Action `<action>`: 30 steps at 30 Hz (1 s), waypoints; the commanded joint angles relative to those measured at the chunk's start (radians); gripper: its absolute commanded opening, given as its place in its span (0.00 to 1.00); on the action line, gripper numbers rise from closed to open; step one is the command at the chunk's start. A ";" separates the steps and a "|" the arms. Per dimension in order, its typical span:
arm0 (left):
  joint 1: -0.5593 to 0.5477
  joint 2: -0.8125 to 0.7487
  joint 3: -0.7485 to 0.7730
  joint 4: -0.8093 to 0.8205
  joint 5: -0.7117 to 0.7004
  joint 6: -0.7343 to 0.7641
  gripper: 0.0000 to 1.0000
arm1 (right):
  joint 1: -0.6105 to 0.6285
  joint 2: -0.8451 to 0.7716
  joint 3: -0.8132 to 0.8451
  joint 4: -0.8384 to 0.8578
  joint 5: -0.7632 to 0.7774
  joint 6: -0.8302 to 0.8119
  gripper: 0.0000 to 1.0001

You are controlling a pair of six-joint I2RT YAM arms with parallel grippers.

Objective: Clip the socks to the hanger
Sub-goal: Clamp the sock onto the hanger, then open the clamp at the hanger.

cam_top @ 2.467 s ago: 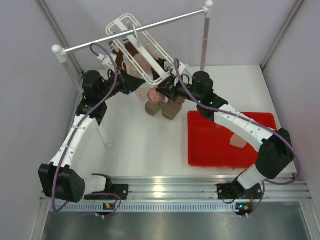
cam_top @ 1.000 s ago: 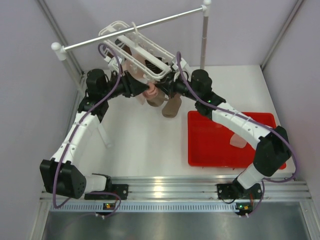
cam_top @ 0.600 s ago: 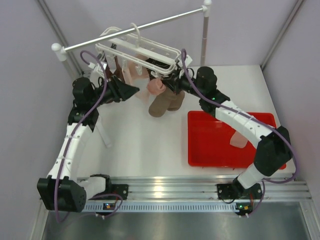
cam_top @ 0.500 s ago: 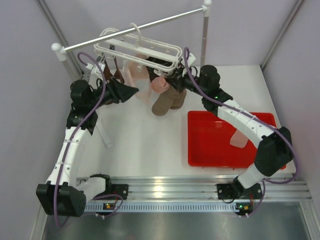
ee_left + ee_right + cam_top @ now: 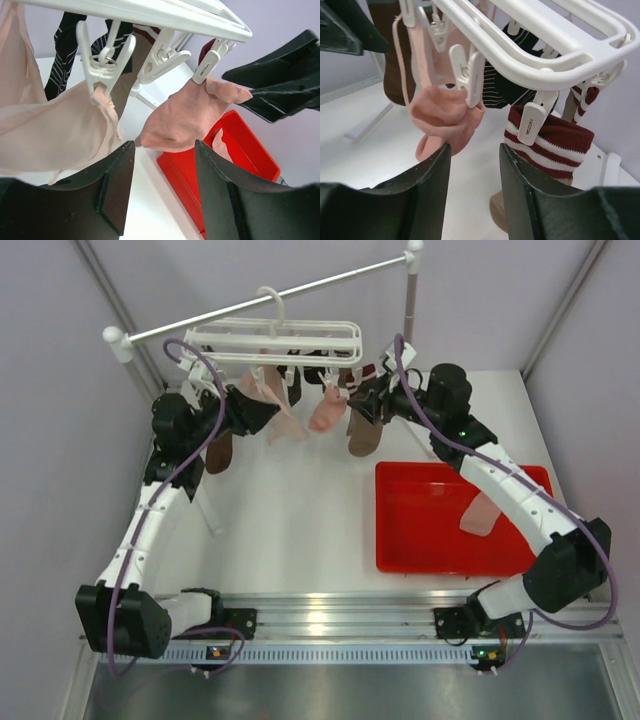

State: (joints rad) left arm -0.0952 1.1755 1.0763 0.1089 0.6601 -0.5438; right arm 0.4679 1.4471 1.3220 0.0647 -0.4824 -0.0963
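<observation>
Two empty hands, fingers apart (left hand (image 5: 165,167), right hand (image 5: 474,167)), by the hanger (image 5: 270,337); white table (image 5: 300,515), lilac walls (image 5: 50,370)

No legible text, label, brand, number or sign in any of the three views. One white clip (image 5: 530,123) hanging from the hanger (image 5: 540,52) has a small raised mark moulded on its face (too small to make out, may be only a ridge).
</observation>
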 commanded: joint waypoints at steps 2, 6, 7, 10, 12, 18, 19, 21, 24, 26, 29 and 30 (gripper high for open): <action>-0.041 0.001 0.057 0.120 -0.028 0.056 0.56 | -0.005 -0.099 -0.009 -0.009 -0.077 -0.028 0.45; -0.089 -0.014 0.059 0.137 -0.083 0.103 0.56 | -0.002 -0.106 -0.007 -0.019 -0.088 -0.010 0.47; -0.116 -0.019 0.059 0.138 -0.121 0.117 0.56 | -0.002 -0.109 -0.007 -0.016 -0.087 -0.008 0.47; -0.178 -0.020 0.068 0.108 -0.251 0.198 0.57 | 0.005 -0.103 -0.001 -0.008 -0.084 0.003 0.55; -0.202 -0.010 0.082 0.094 -0.302 0.250 0.58 | 0.012 -0.097 0.013 -0.009 -0.084 0.015 0.62; -0.232 0.042 0.126 0.078 -0.468 0.297 0.59 | 0.018 -0.074 0.014 0.056 -0.113 0.216 0.95; -0.232 0.050 0.131 0.081 -0.468 0.295 0.58 | 0.017 -0.067 0.014 0.075 -0.145 0.222 0.96; -0.235 0.068 0.140 0.100 -0.479 0.295 0.58 | 0.023 -0.038 0.016 0.102 -0.261 0.217 0.88; -0.238 0.093 0.155 0.112 -0.470 0.301 0.58 | 0.058 -0.010 0.028 0.113 -0.254 0.236 0.79; -0.238 0.104 0.163 0.121 -0.470 0.304 0.56 | 0.078 0.007 0.010 0.183 -0.239 0.272 0.77; -0.238 0.116 0.171 0.129 -0.473 0.317 0.44 | 0.106 0.027 0.012 0.227 -0.210 0.297 0.73; -0.238 0.116 0.171 0.129 -0.462 0.320 0.34 | 0.113 0.045 0.020 0.227 -0.199 0.299 0.71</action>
State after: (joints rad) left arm -0.3294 1.2938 1.1946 0.1726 0.2039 -0.2523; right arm 0.5526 1.4784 1.3163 0.1684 -0.6830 0.1596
